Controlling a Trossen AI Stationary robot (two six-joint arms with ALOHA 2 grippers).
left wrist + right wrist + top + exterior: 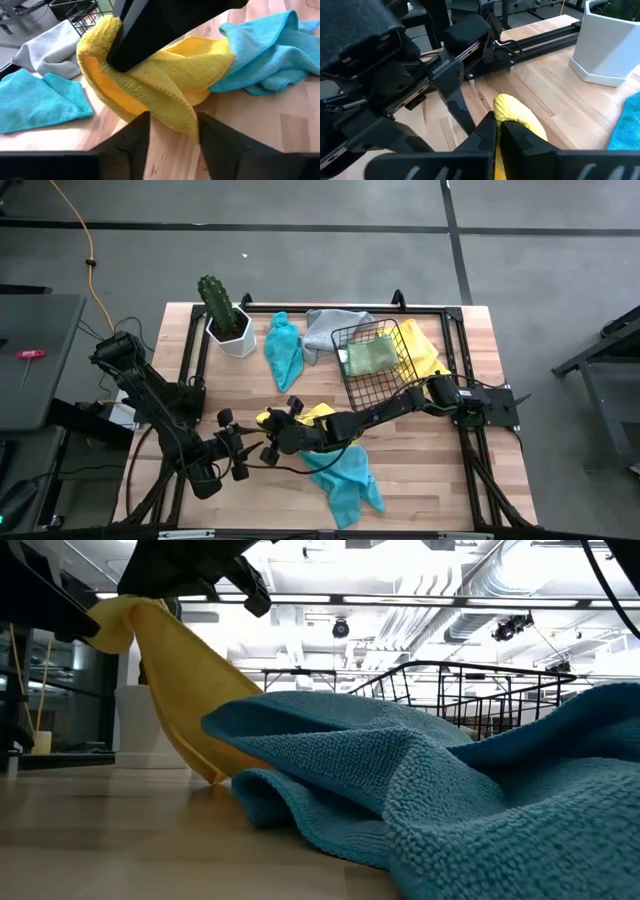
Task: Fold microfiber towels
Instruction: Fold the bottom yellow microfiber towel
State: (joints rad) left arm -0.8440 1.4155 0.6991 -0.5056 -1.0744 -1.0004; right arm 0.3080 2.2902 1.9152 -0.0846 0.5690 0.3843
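Centrally, right gripper (pixel 497 131) jaws pinching lifted yellow towel (pixel 165 80), left gripper (pixel 172 132) jaws spread beside it.

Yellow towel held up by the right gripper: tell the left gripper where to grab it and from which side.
Grip the free hanging lower edge of the yellow towel, coming level from the left arm's side. The right gripper pinches its top fold shut, so the cloth drapes down in front of the left gripper, whose fingers stand open at that hem.
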